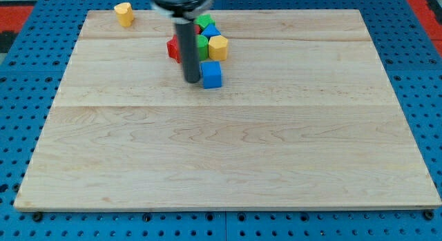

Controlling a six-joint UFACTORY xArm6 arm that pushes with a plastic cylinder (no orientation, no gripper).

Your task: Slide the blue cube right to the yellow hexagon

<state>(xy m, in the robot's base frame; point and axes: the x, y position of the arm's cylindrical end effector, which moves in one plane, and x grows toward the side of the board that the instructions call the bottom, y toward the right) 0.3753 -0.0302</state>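
The blue cube (211,74) sits on the wooden board toward the view's top, just below the yellow hexagon (217,47) and a small gap apart from it. My tip (191,81) stands right against the blue cube's left side. The rod rises up from there and hides part of the block cluster behind it.
A cluster lies above the cube: a red block (173,48), a green block (202,46), a blue triangular block (210,32), another green block (205,21). A yellow heart-like block (124,14) sits at the board's top left. The board's (228,151) edges border blue pegboard.
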